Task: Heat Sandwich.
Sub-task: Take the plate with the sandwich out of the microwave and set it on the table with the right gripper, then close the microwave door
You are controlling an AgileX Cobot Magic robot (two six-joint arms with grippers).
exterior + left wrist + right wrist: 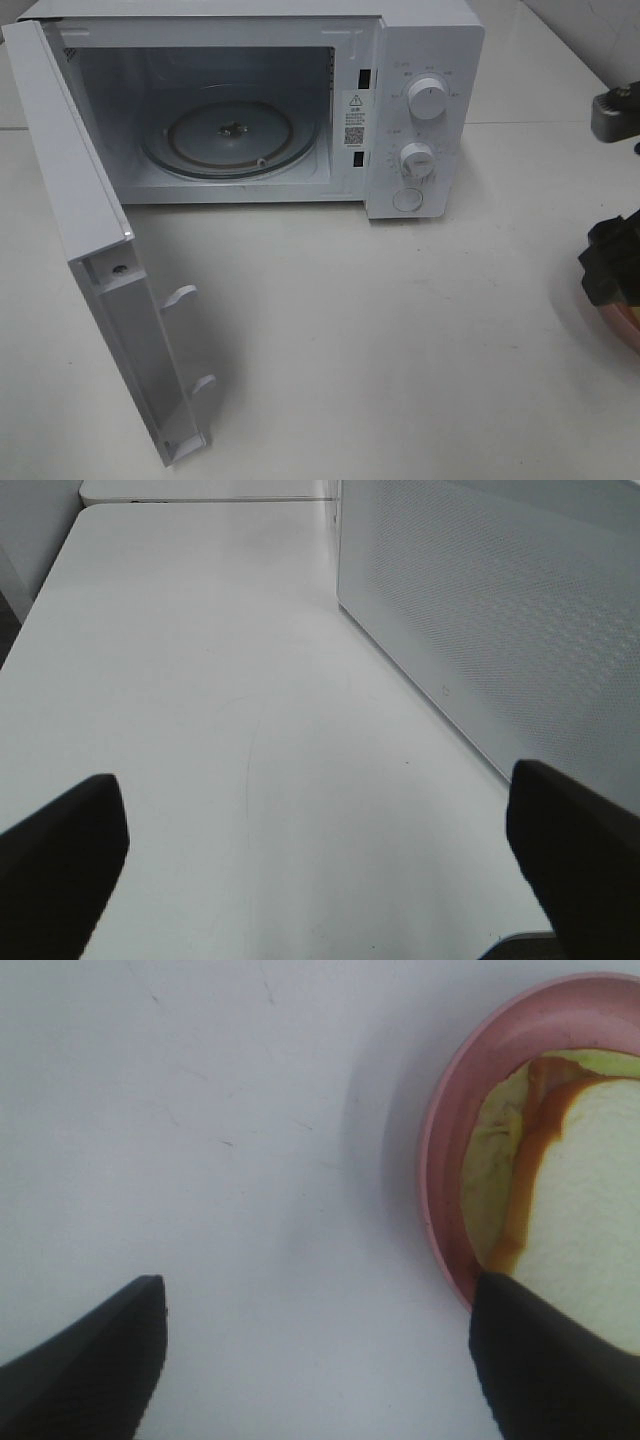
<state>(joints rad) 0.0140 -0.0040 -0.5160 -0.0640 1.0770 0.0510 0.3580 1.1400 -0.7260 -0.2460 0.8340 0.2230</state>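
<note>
The sandwich (585, 1230), white bread with a tan crust and yellowish-green filling, lies on a round pink plate (445, 1190) in the right wrist view. My right gripper (315, 1360) is open, one finger over bare table and the other over the plate's edge and the bread. From the high camera only the dark body of the right gripper (610, 265) shows at the right edge, with a sliver of the plate (627, 335) under it. My left gripper (315, 870) is open above bare table beside the microwave. The microwave (420, 110) stands at the back with an empty glass turntable (235, 135).
The microwave door (100, 260) swings out to the front left, reaching almost to the table's front edge. A white perforated panel (500, 610) of the microwave rises close beside the left gripper. Two knobs (428, 100) and a button sit on the control panel.
</note>
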